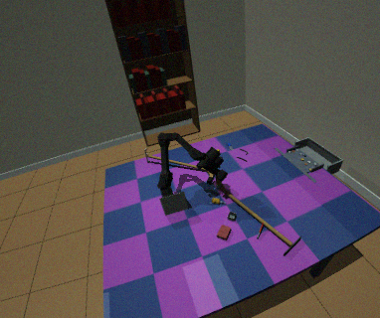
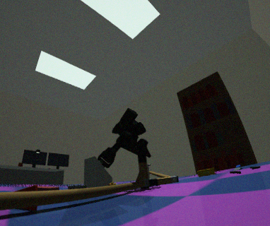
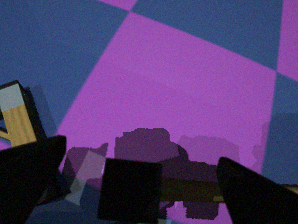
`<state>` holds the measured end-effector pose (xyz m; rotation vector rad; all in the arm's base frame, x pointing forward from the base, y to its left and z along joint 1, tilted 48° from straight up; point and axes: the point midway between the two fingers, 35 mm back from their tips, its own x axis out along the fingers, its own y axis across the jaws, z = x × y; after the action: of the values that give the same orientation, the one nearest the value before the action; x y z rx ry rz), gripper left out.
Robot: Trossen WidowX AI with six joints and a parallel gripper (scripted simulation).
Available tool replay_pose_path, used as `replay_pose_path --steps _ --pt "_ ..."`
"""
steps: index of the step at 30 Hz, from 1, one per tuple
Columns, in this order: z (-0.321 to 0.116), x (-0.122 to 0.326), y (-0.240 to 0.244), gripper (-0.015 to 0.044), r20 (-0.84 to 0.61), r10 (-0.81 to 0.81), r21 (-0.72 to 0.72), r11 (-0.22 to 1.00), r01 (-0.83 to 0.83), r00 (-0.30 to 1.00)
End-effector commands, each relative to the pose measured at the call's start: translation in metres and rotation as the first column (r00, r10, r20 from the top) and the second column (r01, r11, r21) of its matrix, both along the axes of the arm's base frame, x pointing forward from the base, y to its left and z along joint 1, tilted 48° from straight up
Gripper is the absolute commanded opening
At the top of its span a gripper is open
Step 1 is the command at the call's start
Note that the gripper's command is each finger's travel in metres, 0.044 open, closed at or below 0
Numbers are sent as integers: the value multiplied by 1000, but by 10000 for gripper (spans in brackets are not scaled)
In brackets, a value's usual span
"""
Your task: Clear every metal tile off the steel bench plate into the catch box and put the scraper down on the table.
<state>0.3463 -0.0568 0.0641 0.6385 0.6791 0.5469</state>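
The long scraper (image 1: 257, 217) (image 2: 73, 193) (image 3: 187, 190) has a wooden handle and lies low along the table, its crosswise head (image 1: 292, 245) toward the front right edge. My gripper (image 1: 220, 186) (image 2: 143, 181) (image 3: 142, 160) is open at the handle's near end. In the wrist view a dark grip block (image 3: 131, 190) stands between the spread fingers, not clamped. The steel bench plate (image 1: 294, 157) is at the far right, with the grey catch box (image 1: 336, 165) at its far end. Several small tiles (image 1: 302, 159) show there; which lie on the plate and which in the box is hard to tell.
A second wooden-handled tool (image 1: 177, 163) (image 3: 20, 122) lies behind the gripper. A yellow item (image 1: 216, 201), a small dark square (image 1: 232, 216), a red block (image 1: 224, 232) and a thin red tool (image 1: 261, 231) lie in front. Dark curved pieces (image 1: 242, 159) lie toward the back.
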Motion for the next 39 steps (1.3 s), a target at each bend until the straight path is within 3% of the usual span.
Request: replay_pose_path --steps 1,11,28,39 --pt "11 0 -9 440 13 4 -1 1000 -4 1000" --pt "32 -4 -27 440 27 4 2 1000 -4 1000" --pt "11 16 -64 0 -120 -59 15 998 61 991" --pt "-6 26 -90 0 -224 -96 20 994 103 970"
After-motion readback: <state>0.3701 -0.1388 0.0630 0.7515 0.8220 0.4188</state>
